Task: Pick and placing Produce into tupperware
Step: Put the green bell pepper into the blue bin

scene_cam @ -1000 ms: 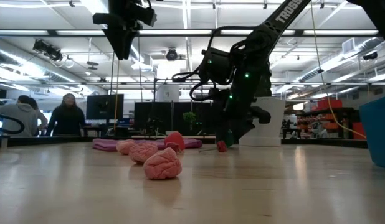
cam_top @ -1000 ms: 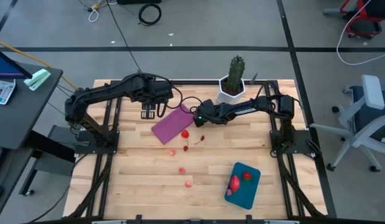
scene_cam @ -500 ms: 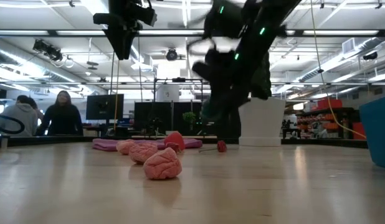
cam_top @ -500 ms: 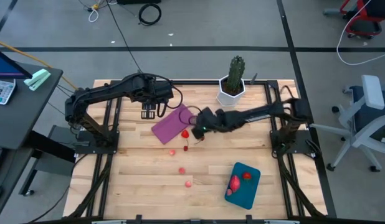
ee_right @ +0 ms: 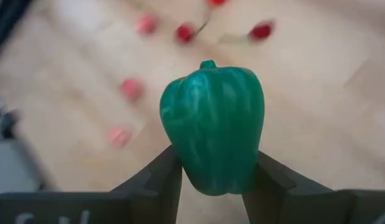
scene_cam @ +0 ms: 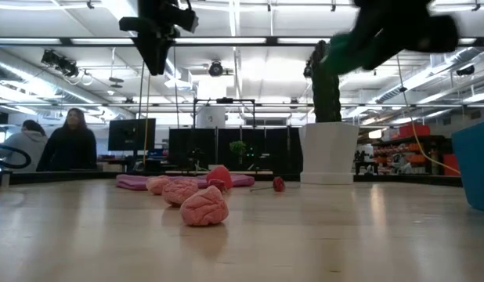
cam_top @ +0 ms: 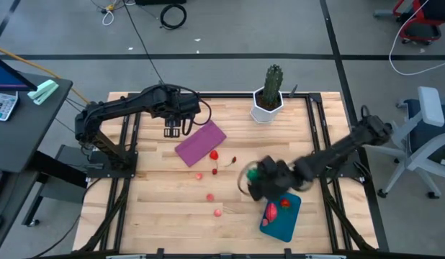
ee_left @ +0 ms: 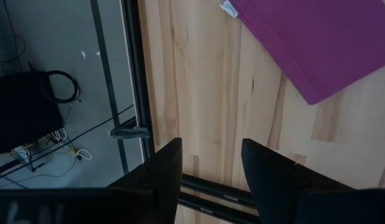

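Wooden table [cam_top: 172, 208] fills the high view: your right hand [cam_top: 257, 176] hovers at the teal tupperware's [cam_top: 284, 224] upper-left edge, lower right of centre, while red produce [cam_top: 214, 155] lies mid-frame. Low view shows pink pieces [scene_cam: 204, 207] at centre-left. Left wrist: your left hand [ee_left: 211, 163] gapes empty beside the purple mat [ee_left: 317, 43]. Right wrist: fingers clamp the green pepper [ee_right: 212, 125]; releasing early could drop it outside.

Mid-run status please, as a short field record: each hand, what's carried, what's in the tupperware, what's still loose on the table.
right hand: shut on green pepper, near the tupperware
left hand: open, empty, raised near the purple mat
in tupperware: red and pink pieces
loose on table: several red and pink pieces near the mat
cactus pot: at the far edge
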Motion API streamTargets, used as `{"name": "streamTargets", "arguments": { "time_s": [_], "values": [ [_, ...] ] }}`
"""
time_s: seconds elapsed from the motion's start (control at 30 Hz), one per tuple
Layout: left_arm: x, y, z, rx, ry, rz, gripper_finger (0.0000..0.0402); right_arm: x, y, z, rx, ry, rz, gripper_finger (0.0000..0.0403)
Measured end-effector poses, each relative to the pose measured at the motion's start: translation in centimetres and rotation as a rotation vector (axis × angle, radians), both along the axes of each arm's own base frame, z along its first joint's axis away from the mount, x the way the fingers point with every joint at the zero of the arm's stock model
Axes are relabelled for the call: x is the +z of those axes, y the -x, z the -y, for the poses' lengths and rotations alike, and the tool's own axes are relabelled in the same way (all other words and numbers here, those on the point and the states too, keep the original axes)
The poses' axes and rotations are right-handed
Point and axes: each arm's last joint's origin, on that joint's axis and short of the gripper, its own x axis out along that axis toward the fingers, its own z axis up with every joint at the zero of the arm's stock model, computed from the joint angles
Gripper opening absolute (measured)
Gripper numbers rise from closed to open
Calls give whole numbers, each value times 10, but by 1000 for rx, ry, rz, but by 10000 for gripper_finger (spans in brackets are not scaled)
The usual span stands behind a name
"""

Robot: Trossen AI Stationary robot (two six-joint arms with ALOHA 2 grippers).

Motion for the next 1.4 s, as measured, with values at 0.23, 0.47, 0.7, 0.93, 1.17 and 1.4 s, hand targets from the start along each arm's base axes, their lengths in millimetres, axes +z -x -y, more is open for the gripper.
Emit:
{"name": "streamTargets", "arguments": {
  "time_s": [0.23, 0.47, 0.7, 0.93, 1.17, 1.4],
  "values": [
    [0, -2, -1, 23, -5, 38, 172, -5, 45, -70, -5, -183, 13, 143],
    [1, -5, -1, 39, -13, 79, 172, -26, 67, -96, -101, -233, -81, 143],
    [1, -6, -2, 43, -15, 92, 172, -43, 70, -94, -4, -230, -392, 143],
    [1, -6, -2, 42, -15, 93, 172, -45, 60, -92, 188, -243, -449, 143],
    [2, -7, -2, 43, -17, 101, 172, -49, 49, -80, 263, -207, -464, 166],
    [2, -7, -2, 42, -18, 104, 172, -56, 42, -66, 251, -205, -494, 199]
  ]
}}
